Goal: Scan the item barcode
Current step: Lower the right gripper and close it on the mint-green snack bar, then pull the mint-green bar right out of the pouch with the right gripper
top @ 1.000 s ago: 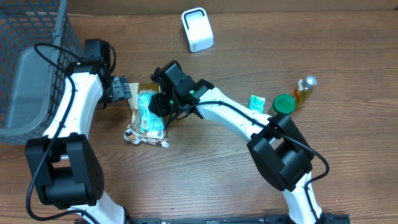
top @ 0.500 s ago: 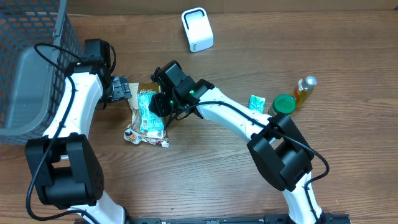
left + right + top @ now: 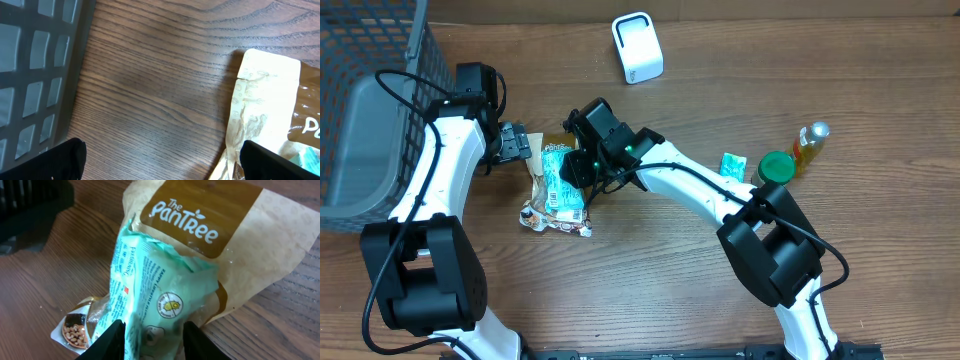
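A mint-green snack packet [image 3: 558, 176] [image 3: 155, 290] shows across a brown "The PanTree" pouch [image 3: 548, 212] [image 3: 215, 225] left of the table's middle. My right gripper [image 3: 578, 168] [image 3: 150, 341] is part open around the green packet, one finger on each of its sides. I cannot tell whether the packet is off the pouch. My left gripper [image 3: 517, 143] [image 3: 162, 161] stands wide open just left of the pouch's top edge [image 3: 265, 85], holding nothing. The white scanner [image 3: 637, 47] stands at the far middle of the table. A barcode shows on the green packet.
A grey plastic basket [image 3: 370, 100] [image 3: 35, 65] fills the left side, close to my left arm. At the right stand a green-lidded jar [image 3: 777, 166], a small bottle of yellow liquid [image 3: 809, 143] and a small teal sachet [image 3: 733, 164].
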`<state>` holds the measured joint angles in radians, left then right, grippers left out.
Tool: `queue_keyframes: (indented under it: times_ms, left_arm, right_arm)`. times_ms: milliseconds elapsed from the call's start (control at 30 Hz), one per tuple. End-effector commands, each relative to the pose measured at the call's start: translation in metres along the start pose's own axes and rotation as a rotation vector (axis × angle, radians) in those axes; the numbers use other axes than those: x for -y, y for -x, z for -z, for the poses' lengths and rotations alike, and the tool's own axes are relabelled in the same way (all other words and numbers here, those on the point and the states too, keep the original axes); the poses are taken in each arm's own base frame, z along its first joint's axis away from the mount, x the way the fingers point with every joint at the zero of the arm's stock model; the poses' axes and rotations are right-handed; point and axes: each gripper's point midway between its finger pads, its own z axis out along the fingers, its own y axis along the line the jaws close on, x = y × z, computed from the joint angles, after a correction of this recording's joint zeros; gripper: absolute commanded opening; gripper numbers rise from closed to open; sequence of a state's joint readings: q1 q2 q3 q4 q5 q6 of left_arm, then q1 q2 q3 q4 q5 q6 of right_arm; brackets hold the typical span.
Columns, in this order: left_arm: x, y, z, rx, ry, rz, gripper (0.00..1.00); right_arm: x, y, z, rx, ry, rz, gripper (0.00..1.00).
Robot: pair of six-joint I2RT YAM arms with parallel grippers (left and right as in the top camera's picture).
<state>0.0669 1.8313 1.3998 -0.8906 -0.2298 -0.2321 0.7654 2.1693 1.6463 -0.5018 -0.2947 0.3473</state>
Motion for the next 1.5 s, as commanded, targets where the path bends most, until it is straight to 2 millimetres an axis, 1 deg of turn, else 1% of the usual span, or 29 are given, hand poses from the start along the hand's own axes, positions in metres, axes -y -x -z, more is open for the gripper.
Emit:
queue_keyframes:
  times_ms: [0, 200, 233, 333, 367, 400, 500, 633, 767, 933, 1000, 1233, 1467]
  left_arm:
    - [0.000, 0.003, 0.002, 0.011, 0.009, -0.006, 1.00]
    - [0.000, 0.003, 0.002, 0.011, 0.009, -0.006, 0.99]
    - [0.000, 0.003, 0.002, 0.011, 0.009, -0.006, 1.00]
    - [0.000, 0.003, 0.002, 0.011, 0.009, -0.007, 1.00]
    - [0.000, 0.003, 0.002, 0.011, 0.009, -0.007, 1.00]
    - [0.000, 0.003, 0.002, 0.011, 0.009, -0.008, 0.99]
    - [0.000, 0.003, 0.002, 0.011, 0.009, -0.007, 1.00]
    - [0.000, 0.003, 0.002, 0.011, 0.009, -0.007, 1.00]
    - [0.000, 0.003, 0.002, 0.012, 0.009, -0.008, 1.00]
    - [0.000, 0.003, 0.002, 0.012, 0.009, -0.008, 0.99]
    - [0.000, 0.003, 0.002, 0.012, 0.009, -0.008, 0.99]
    - [0.001, 0.003, 0.002, 0.012, 0.009, -0.008, 1.00]
    - [0.001, 0.003, 0.002, 0.012, 0.009, -0.008, 1.00]
  right_arm:
    - [0.003, -0.001, 0.000, 0.006, -0.013, -0.005, 0.35]
    - [0.007, -0.005, -0.007, -0.003, -0.017, -0.008, 0.34]
    - [0.007, -0.005, -0.007, -0.004, -0.017, -0.008, 0.31]
    - [0.007, -0.005, -0.007, -0.003, -0.016, -0.009, 0.10]
    - [0.007, -0.005, -0.007, -0.003, -0.016, -0.009, 0.06]
    - [0.007, -0.005, -0.007, -0.004, -0.016, -0.009, 0.04]
    - [0.003, -0.005, -0.006, -0.011, 0.007, -0.009, 0.04]
    - [-0.007, -0.002, 0.002, -0.018, 0.075, -0.012, 0.04]
    - [-0.015, 0.009, 0.019, 0.007, 0.115, -0.009, 0.04]
    - [-0.014, 0.021, 0.043, 0.037, 0.124, -0.019, 0.04]
    - [-0.011, 0.022, 0.050, 0.037, 0.120, -0.029, 0.04]
    - [0.007, 0.020, 0.063, 0.013, 0.087, -0.078, 0.04]
    - [0.043, 0.012, 0.073, -0.034, 0.026, -0.166, 0.04]
